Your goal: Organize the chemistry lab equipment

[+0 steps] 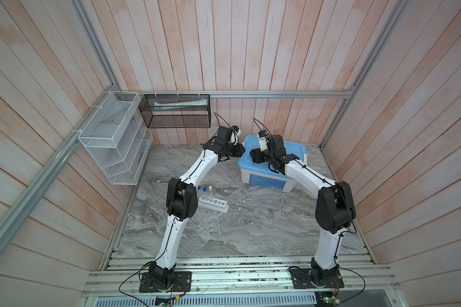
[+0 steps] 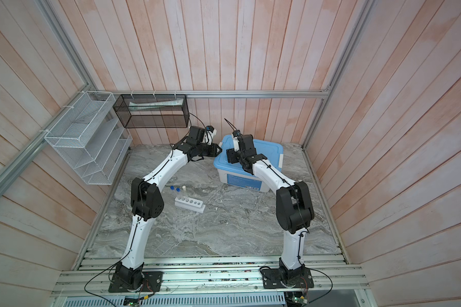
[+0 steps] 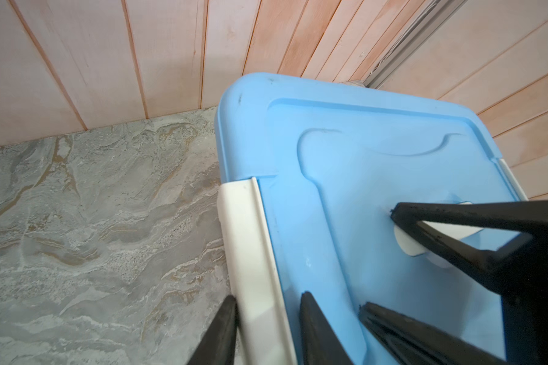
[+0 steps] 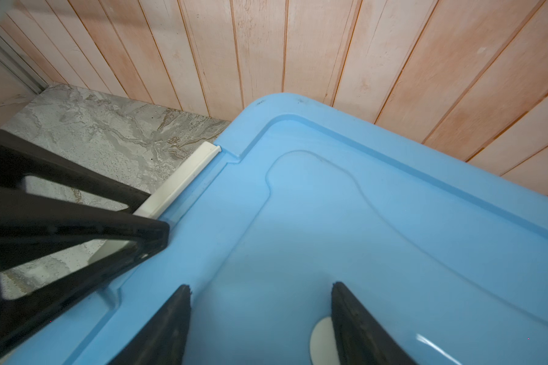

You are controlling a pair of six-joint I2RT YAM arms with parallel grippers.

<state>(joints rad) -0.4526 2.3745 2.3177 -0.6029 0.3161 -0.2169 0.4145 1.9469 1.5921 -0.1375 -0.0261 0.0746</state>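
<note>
The small white round dish lies on the blue lid just inside one finger of the spread right end effector, while the left end effector straddles the white latch, pinch unclear.

Before me a white bin with its blue lid on stands on the grey marbled desk, with a white latch at the lid's edge. On the plank walls hang a black mesh basket and a white wire basket.
</note>
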